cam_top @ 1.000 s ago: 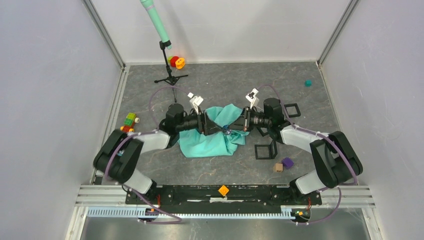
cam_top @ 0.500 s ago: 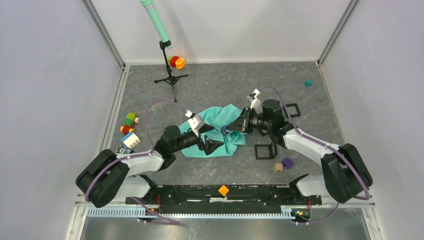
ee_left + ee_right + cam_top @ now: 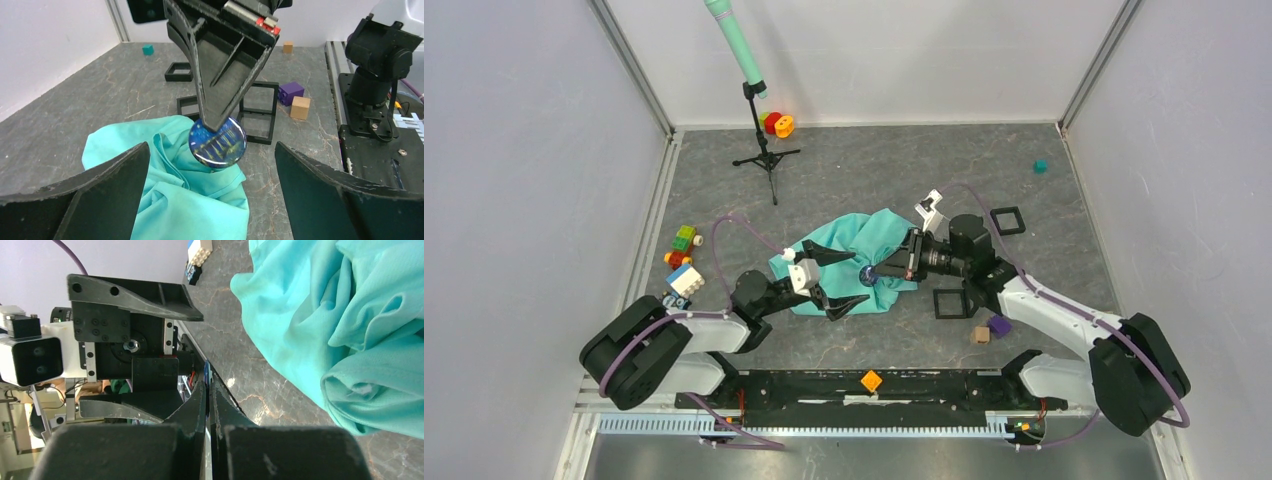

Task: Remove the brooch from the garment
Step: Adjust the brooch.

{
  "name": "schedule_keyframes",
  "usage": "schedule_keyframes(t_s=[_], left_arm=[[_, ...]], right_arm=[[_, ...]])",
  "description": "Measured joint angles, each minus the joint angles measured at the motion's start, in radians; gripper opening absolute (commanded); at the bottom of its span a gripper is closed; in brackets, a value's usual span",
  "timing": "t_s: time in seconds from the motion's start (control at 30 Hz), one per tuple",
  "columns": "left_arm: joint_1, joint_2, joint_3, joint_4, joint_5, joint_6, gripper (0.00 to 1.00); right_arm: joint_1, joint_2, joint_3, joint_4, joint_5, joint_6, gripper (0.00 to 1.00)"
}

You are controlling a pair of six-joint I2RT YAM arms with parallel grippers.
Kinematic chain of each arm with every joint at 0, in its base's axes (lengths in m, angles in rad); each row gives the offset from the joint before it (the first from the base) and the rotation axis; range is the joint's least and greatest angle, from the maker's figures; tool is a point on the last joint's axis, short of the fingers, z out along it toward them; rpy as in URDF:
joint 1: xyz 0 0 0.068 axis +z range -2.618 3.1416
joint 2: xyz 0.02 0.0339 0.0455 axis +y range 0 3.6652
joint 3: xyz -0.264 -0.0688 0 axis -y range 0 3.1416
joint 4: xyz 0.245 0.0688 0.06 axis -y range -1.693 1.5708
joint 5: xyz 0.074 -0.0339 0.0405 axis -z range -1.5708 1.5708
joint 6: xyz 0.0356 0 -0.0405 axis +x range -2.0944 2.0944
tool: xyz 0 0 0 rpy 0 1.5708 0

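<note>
The garment (image 3: 849, 250), a crumpled turquoise T-shirt, lies mid-table. The brooch (image 3: 217, 141) is a round blue badge with yellow streaks. My right gripper (image 3: 876, 271) is shut on its upper edge and holds it well above the cloth. In the right wrist view the brooch (image 3: 206, 374) shows edge-on between the closed fingertips (image 3: 200, 395), apart from the garment (image 3: 340, 330). My left gripper (image 3: 836, 284) stands wide open on the near left of the garment (image 3: 170, 195), facing the brooch, its fingers (image 3: 110, 185) empty.
Black square frames (image 3: 954, 302) (image 3: 1008, 220) lie right of the garment, with a purple cube (image 3: 999, 325) and a tan cube (image 3: 980, 335) nearer. A teal cube (image 3: 1041, 166) sits far right. Toy bricks (image 3: 684, 242) (image 3: 686, 280) lie left; a tripod stand (image 3: 762, 150) and coloured rings (image 3: 777, 124) stand at the back.
The left gripper has opened wide and moved slightly nearer, its fingers now on either side of the brooch. The right gripper, still shut on the brooch, has shifted slightly nearer.
</note>
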Motion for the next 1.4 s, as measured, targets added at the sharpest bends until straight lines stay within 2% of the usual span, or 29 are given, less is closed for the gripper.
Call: schedule_keyframes(t_s=[0.17, 0.37, 0.53, 0.73, 0.93, 1.03, 1.3, 1.4], left_arm=[[-0.002, -0.015, -0.008, 0.020, 0.023, 0.025, 0.92], [-0.002, -0.018, -0.009, 0.020, 0.047, 0.045, 0.91], [-0.005, -0.022, -0.009, 0.019, 0.060, 0.055, 0.82], [-0.006, -0.025, -0.009, 0.019, 0.077, 0.064, 0.77], [-0.013, -0.036, -0.009, 0.019, 0.081, 0.068, 0.77], [-0.013, -0.040, -0.009, 0.019, 0.093, 0.072, 0.59], [-0.016, -0.051, -0.009, 0.015, 0.099, 0.084, 0.54], [-0.016, -0.054, -0.009, 0.011, 0.099, 0.085, 0.47]], right_arm=[[0.035, 0.000, -0.029, 0.036, 0.000, 0.033, 0.00], [0.074, 0.000, -0.042, 0.121, 0.000, 0.077, 0.00], [0.083, 0.000, -0.047, 0.153, 0.000, 0.102, 0.00], [0.095, 0.004, -0.048, 0.197, 0.000, 0.122, 0.00], [0.107, 0.025, -0.056, 0.226, 0.000, 0.142, 0.00], [0.109, 0.032, -0.061, 0.238, 0.000, 0.148, 0.00], [0.113, 0.034, -0.061, 0.253, -0.003, 0.158, 0.00], [0.113, 0.036, -0.063, 0.257, -0.004, 0.163, 0.07]])
